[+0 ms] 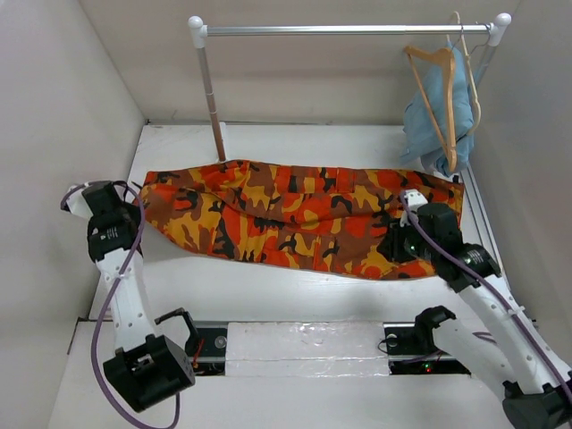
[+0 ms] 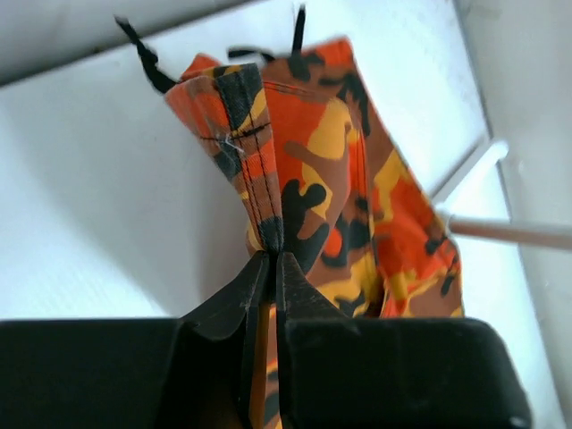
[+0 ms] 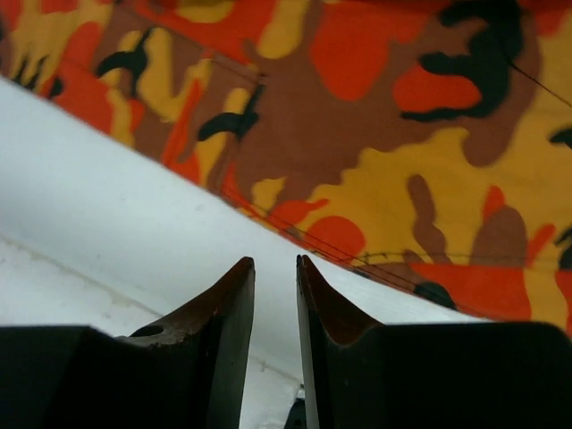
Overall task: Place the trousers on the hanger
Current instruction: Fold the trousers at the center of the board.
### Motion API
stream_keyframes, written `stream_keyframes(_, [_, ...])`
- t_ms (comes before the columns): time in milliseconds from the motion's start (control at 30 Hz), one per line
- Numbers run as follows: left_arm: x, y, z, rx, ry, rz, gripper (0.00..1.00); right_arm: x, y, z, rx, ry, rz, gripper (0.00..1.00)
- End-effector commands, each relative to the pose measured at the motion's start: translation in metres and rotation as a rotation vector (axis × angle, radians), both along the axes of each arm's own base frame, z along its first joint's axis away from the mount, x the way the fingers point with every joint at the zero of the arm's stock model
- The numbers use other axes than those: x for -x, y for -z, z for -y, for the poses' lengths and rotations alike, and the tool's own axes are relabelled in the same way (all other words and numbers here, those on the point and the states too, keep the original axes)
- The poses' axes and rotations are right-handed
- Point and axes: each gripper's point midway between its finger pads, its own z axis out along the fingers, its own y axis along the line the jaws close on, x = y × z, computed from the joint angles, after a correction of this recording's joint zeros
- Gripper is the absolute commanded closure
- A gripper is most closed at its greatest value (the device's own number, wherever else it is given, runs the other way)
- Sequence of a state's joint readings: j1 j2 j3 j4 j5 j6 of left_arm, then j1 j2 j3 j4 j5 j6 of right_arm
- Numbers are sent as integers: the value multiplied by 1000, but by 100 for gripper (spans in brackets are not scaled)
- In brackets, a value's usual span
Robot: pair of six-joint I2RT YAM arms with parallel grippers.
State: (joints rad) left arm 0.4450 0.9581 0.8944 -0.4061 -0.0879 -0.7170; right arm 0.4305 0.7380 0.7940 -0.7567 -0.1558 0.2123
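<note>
Viewing my white-walled booth (image 1: 54,107), white table (image 1: 268,286) with camouflage trousers (image 1: 295,219) spread across it, steel rail (image 1: 349,29) behind, wooden hanger (image 1: 448,116) hooked at its right end against a blue garment (image 1: 420,116), left gripper (image 2: 271,259) pinching the trousers' edge, right gripper (image 3: 275,268) narrowly parted at their near edge, gripping nothing.

just a white table (image 1: 268,286) with a metal clothes rail (image 1: 349,29) standing at the back and a light blue garment (image 1: 418,121) hanging near its right end
</note>
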Motion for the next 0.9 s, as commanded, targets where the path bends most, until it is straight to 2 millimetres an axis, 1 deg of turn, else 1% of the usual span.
stream_keyframes(0, [13, 9, 14, 20, 58, -66, 100, 5, 27, 28, 25, 133, -109, 69])
stream_keyframes(33, [10, 2, 19, 6, 83, -43, 100, 2, 33, 39, 20, 197, -129, 67])
stream_keyframes(67, [3, -3, 32, -2, 140, -29, 100, 2, 41, 44, 20, 226, -157, 63])
stream_keyframes(100, [-1, -10, 40, -13, 174, -7, 100, 3, 48, 50, 24, 259, -186, 60])
stream_keyframes(133, [-5, -18, 47, -34, 209, 20, 100, 6, 61, 56, 25, 311, -228, 58])
stream_keyframes(167, [-8, -23, 57, -32, 255, 40, 100, 4, 67, 67, 20, 371, -249, 55])
stream_keyframes(200, [-11, -30, 76, -30, 330, 66, 100, 3, 73, 74, 24, 417, -279, 54])
stream_keyframes(233, [-10, -39, 83, -47, 361, 93, 100, 4, 79, 87, 46, 481, -306, 54])
stream_keyframes(267, [-8, -47, 98, -60, 420, 118, 100, 2, 85, 105, 54, 571, -342, 54])
stream_keyframes(300, [-8, -46, 105, -55, 445, 113, 100, 2, 89, 112, 52, 609, -364, 54])
stream_keyframes(333, [-3, -52, 110, -76, 463, 125, 100, 2, 93, 122, 56, 667, -386, 54])
stream_keyframes(367, [-1, -55, 113, -94, 473, 125, 100, 2, 96, 140, 47, 759, -405, 54])
stream_keyframes(400, [1, -59, 118, -101, 491, 136, 100, 3, 99, 150, 48, 808, -420, 54])
stream_keyframes(433, [3, -64, 126, -107, 521, 154, 100, 7, 105, 164, 74, 882, -455, 54])
stream_keyframes(467, [3, -68, 121, -137, 501, 154, 100, 9, 107, 174, 76, 929, -468, 54])
stream_keyframes(500, [3, -77, 121, -152, 508, 175, 100, 12, 108, 187, 61, 996, -476, 54])
stream_keyframes(533, [3, -80, 121, -163, 513, 179, 100, 11, 108, 191, 42, 1034, -483, 52])
stream_keyframes(567, [3, -84, 118, -180, 504, 182, 100, 12, 107, 200, 61, 1088, -478, 50])
stream_keyframes(600, [2, -90, 118, -197, 508, 190, 100, 12, 102, 206, 54, 1144, -471, 49])
stream_keyframes(667, [4, -96, 116, -216, 508, 197, 100, 19, 103, 218, 97, 1226, -500, 47])
stream_keyframes(733, [4, -101, 116, -219, 504, 206, 100, 26, 104, 221, 100, 1289, -559, 45])
stream_keyframes(767, [3, -104, 116, -218, 507, 213, 100, 27, 110, 220, 98, 1291, -595, 44])
stream_keyframes(867, [0, -109, 123, -192, 527, 240, 100, 26, 122, 216, 61, 1326, -628, 44])
